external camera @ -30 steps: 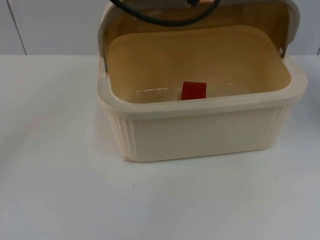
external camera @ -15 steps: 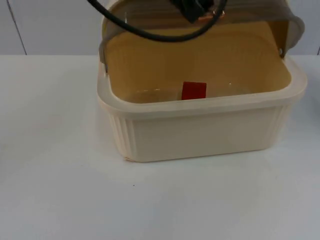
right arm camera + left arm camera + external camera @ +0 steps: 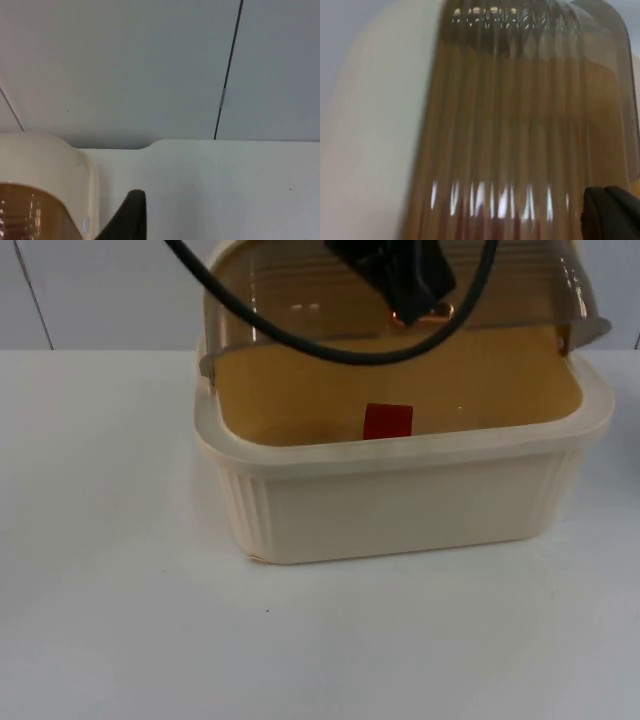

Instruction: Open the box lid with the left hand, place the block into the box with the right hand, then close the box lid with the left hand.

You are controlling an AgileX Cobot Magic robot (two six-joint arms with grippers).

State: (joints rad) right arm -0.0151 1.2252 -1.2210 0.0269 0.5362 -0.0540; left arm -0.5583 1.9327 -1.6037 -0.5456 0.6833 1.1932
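Observation:
The cream box [image 3: 400, 505] stands at the table's middle, and a red block [image 3: 387, 421] lies on its floor. Its translucent brown ribbed lid [image 3: 300, 300] is tilted forward over the back half of the opening. My left gripper [image 3: 405, 285] sits against the lid's upper side near its front edge. In the left wrist view the lid's ribs [image 3: 520, 125] are very close. My right gripper [image 3: 132, 220] waits off the box's right end, beside the cream rim [image 3: 60, 160] and the lid's corner [image 3: 30, 210].
The white table [image 3: 120, 620] stretches in front of and to the left of the box. The grey partition wall [image 3: 150, 60] rises right behind the box.
The lid has swung forward and down over the box, and my left gripper has come down with it. The red block has stayed in place.

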